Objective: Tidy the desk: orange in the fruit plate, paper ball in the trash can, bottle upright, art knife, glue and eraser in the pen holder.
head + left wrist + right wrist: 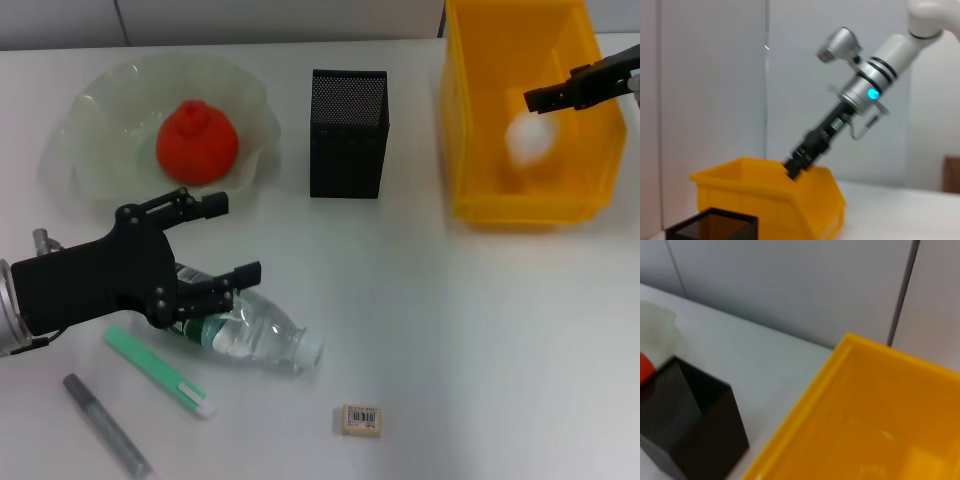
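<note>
Done so far: orange [197, 141] in the fruit plate [95, 160], paper ball [529, 140] down in the trash can [480, 120] beneath the spread, empty right tool [540, 98]. Left to do: bottle [250, 335] lying flat on the tabletop [480, 330] with the open left tool [232, 240] well above its base, not yet clamped. Also outstanding: art knife [105, 424], glue [158, 373] and eraser [361, 419], all outside the pen holder [348, 133].

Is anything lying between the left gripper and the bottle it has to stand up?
Nothing visible does. The left gripper hangs directly over the base end of the lying bottle, jaws open well above it. The glue lies beside the bottle, not in between.
</note>
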Controlling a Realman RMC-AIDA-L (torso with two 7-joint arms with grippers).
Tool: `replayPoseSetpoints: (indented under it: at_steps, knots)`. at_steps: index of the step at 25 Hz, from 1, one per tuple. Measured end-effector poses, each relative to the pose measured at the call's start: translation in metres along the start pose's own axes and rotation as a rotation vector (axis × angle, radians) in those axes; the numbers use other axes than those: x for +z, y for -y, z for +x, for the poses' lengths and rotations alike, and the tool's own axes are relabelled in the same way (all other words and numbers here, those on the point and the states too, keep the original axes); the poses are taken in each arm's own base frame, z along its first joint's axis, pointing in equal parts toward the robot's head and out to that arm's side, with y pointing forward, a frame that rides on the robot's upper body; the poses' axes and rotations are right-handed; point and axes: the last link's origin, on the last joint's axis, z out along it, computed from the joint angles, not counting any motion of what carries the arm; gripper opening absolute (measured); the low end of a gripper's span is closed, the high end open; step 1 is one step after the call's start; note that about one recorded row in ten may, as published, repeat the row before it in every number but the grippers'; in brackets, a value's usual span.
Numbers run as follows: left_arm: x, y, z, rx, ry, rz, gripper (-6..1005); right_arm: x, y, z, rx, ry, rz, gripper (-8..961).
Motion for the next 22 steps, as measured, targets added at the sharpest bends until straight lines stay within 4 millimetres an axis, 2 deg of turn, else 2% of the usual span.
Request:
replayPoseSetpoints:
  at_steps: [2,5,7,8,10,11,12,13,14,15,16,17,18,21,22]
  knots:
    - [0.001,0.002,0.005,0.027,0.039,-0.024,812,-0.001,0.000,0.000,0.015,0.076,-0.050,722]
    - [0.006,0.006,0.018,0.069,0.095,-0.060,806,-0.007,-0.001,0.001,0.030,0.147,-0.109,760]
    - [0.008,0.007,0.023,0.087,0.114,-0.073,802,-0.019,-0.009,0.012,-0.005,0.272,-0.227,785]
    - [0.011,0.008,0.034,0.127,0.151,-0.098,800,-0.019,-0.009,0.012,-0.005,0.272,-0.227,798]
    - [0.015,0.009,0.047,0.176,0.232,-0.131,796,-0.028,-0.017,0.027,-0.037,0.354,-0.309,824]
    - [0.018,0.008,0.053,0.200,0.277,-0.148,793,-0.031,-0.021,0.037,-0.055,0.388,-0.352,836]
    - [0.026,0.006,0.063,0.258,0.363,-0.182,791,-0.035,-0.029,0.058,-0.097,0.422,-0.418,849]
    - [0.026,0.006,0.063,0.258,0.363,-0.182,789,-0.035,-0.029,0.058,-0.097,0.422,-0.418,849]
    - [0.033,0.004,0.071,0.308,0.425,-0.210,787,-0.035,-0.037,0.081,-0.132,0.418,-0.475,848]
    - [0.038,0.001,0.074,0.334,0.465,-0.231,785,-0.035,-0.037,0.081,-0.132,0.418,-0.475,848]
    - [0.047,-0.002,0.079,0.380,0.521,-0.265,783,-0.034,-0.041,0.093,-0.148,0.411,-0.503,848]
    - [0.056,-0.004,0.083,0.412,0.560,-0.291,781,-0.029,-0.047,0.115,-0.152,0.398,-0.544,847]
    - [0.056,-0.004,0.083,0.412,0.560,-0.291,779,-0.029,-0.047,0.115,-0.152,0.398,-0.544,847]
    - [0.070,-0.001,0.090,0.450,0.621,-0.320,773,-0.021,-0.056,0.147,-0.159,0.401,-0.598,846]
    - [0.075,0.000,0.092,0.461,0.653,-0.331,770,-0.018,-0.061,0.165,-0.178,0.412,-0.618,845]
